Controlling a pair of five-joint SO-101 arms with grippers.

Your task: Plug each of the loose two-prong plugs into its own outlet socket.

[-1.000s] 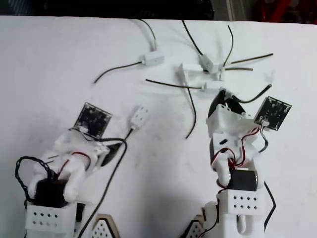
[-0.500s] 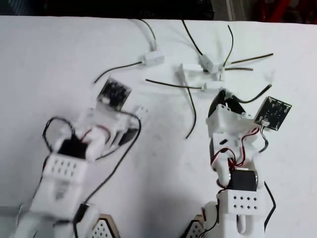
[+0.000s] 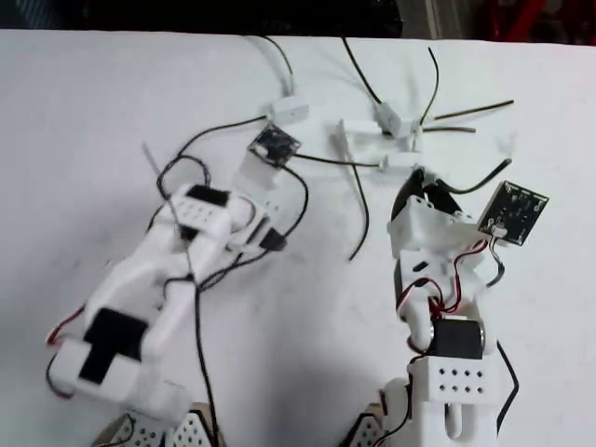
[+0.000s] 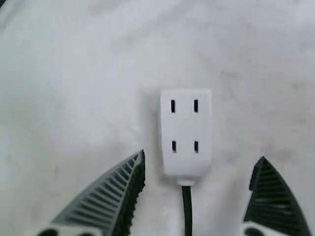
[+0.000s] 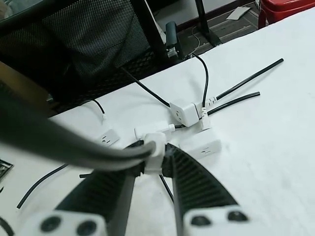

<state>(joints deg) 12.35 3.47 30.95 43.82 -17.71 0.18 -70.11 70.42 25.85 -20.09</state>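
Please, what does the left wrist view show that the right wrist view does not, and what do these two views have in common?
Particular to the left wrist view: the left pincer, open, its tips on either side of the cord end of a white outlet socket. The socket lies flat with two pairs of slots facing up, and a black cord leaves it.
Particular to the right wrist view: the right pincer shut on a white plug, other white sockets beyond it, and a mesh chair past the table's edge.
Both: the white table.
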